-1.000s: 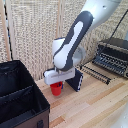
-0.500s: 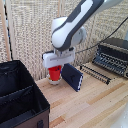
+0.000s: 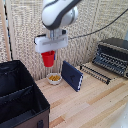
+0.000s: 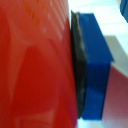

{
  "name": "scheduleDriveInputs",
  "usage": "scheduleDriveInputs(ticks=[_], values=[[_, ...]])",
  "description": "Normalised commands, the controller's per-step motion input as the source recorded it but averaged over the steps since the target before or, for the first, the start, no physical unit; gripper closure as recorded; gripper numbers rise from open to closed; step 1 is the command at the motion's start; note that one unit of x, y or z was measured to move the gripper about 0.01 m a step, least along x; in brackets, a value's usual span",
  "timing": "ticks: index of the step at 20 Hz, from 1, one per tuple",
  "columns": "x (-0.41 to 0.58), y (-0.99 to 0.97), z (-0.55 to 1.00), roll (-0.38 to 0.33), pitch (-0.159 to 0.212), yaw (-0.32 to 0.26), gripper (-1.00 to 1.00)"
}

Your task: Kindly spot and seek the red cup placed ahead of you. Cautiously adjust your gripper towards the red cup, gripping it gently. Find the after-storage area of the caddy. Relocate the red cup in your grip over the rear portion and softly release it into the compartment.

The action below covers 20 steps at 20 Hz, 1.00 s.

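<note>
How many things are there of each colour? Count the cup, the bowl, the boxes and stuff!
Red: 1, the red cup held up in the gripper
Black: 2, the caddy and the oven-like box
Dark blue: 1, the flat slab
White: 1, the little bowl with yellow pieces
Total: 5

The red cup, small, plain and tapered, hangs upright in the air, its rim clamped in the pincer, well above the bench. In the wrist view the cup's glossy red wall fills most of the frame, pressed against a dark pad. The black fabric caddy, open-topped with an inner divider, sits at the exterior view's lower left.
</note>
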Motion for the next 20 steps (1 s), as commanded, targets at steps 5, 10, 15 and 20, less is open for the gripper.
scheduleDriveInputs(ticks=[5,10,15,20], values=[[0.478,0.71,0.83,0.000,0.135,0.059,1.00],[0.435,0.76,0.76,-0.015,0.098,0.036,1.00],[0.375,0.82,0.61,-0.035,0.057,0.012,1.00],[0.275,0.87,0.29,-0.067,0.006,0.000,1.00]])
